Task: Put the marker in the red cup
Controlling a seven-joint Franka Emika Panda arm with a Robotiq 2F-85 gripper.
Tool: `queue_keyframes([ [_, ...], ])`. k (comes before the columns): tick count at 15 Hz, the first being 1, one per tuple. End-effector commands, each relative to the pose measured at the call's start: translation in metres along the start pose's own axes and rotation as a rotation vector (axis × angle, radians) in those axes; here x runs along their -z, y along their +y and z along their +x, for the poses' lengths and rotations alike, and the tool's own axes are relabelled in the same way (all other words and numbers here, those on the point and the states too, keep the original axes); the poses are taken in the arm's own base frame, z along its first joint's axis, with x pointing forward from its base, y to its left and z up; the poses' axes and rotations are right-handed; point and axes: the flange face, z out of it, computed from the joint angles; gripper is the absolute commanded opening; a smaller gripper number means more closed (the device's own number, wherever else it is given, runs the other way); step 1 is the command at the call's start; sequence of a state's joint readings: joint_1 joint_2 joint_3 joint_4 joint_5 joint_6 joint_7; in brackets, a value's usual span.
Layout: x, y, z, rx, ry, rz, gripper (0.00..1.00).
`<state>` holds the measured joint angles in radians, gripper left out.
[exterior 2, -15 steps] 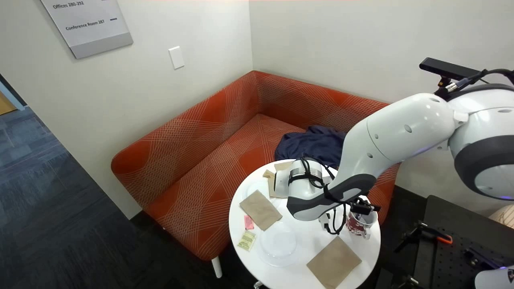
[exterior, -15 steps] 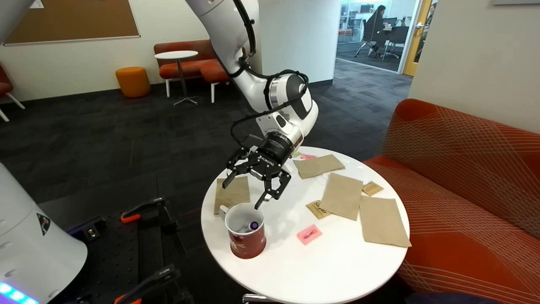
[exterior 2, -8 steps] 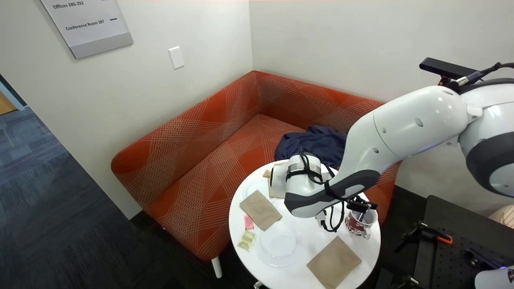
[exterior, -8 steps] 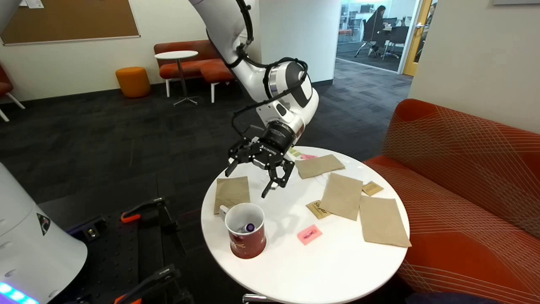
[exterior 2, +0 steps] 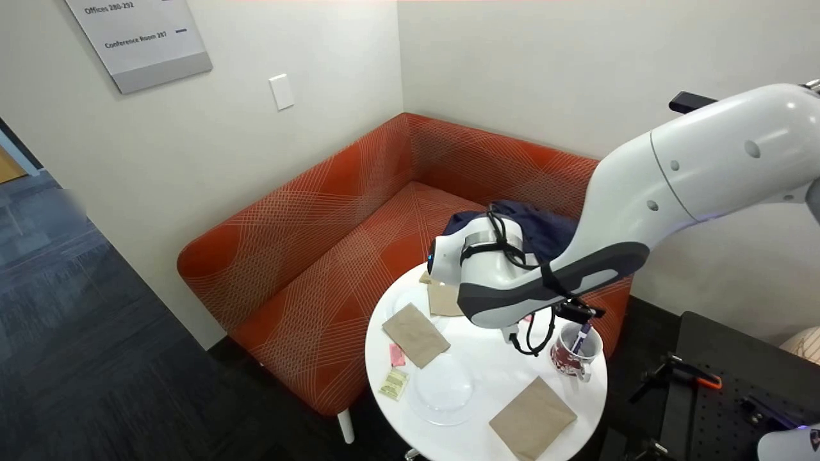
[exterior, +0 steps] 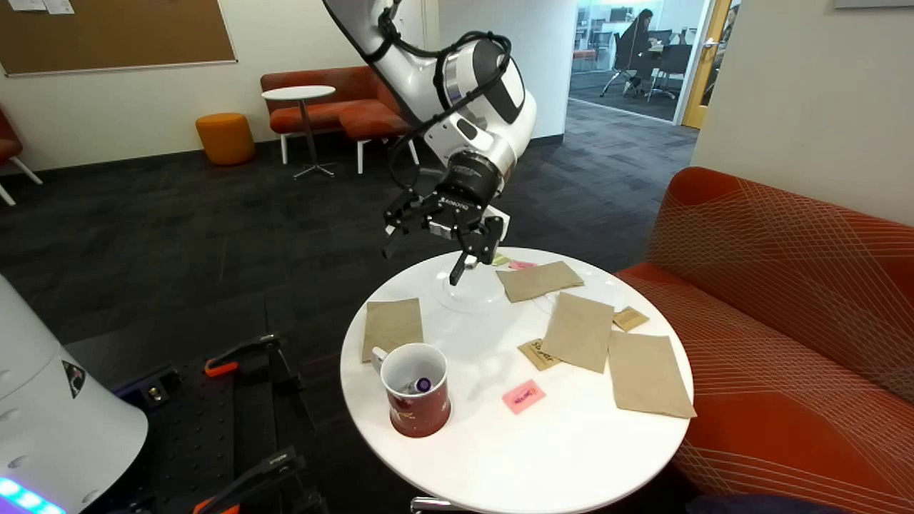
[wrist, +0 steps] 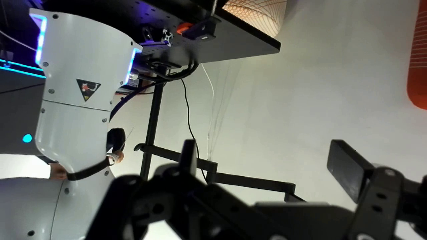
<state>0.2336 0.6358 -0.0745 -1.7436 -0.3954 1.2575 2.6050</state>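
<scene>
The red cup [exterior: 420, 415] stands upright on the white round table, its handle toward the upper left in an exterior view. It also shows in an exterior view [exterior 2: 566, 361]. The marker [exterior: 421, 385] is inside the cup, with its round purple end showing near the rim. It leans against the inner wall in an exterior view [exterior 2: 581, 338]. My gripper [exterior: 421, 264] is open and empty, above and behind the cup, apart from it. In the wrist view my gripper [wrist: 263, 150] has its fingers wide apart with nothing between them. Cup and marker are out of the wrist view.
Brown paper pieces [exterior: 578, 332], a pink packet [exterior: 523, 396] and a tan packet [exterior: 539, 354] lie on the white table [exterior: 543, 457]. A clear plate [exterior 2: 444, 387] lies there too. A red sofa [exterior: 778, 343] stands beside the table. The black robot stand [exterior: 207, 414] holds clamps.
My open gripper has risen and moved away from the cup. The marker's end shifted slightly in the cup at first, then stayed still. The cup has not moved.
</scene>
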Motion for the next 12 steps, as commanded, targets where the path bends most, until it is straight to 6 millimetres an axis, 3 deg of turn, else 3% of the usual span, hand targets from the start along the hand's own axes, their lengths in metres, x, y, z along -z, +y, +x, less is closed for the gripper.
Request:
queue_keyframes([
  [1,0.011,0.008,0.052,-0.077,-0.058,0.050,1.00],
  [6,0.035,0.002,0.104,-0.209,-0.156,0.145,1.00],
  [12,0.049,0.007,0.116,-0.283,-0.239,0.213,1.00],
])
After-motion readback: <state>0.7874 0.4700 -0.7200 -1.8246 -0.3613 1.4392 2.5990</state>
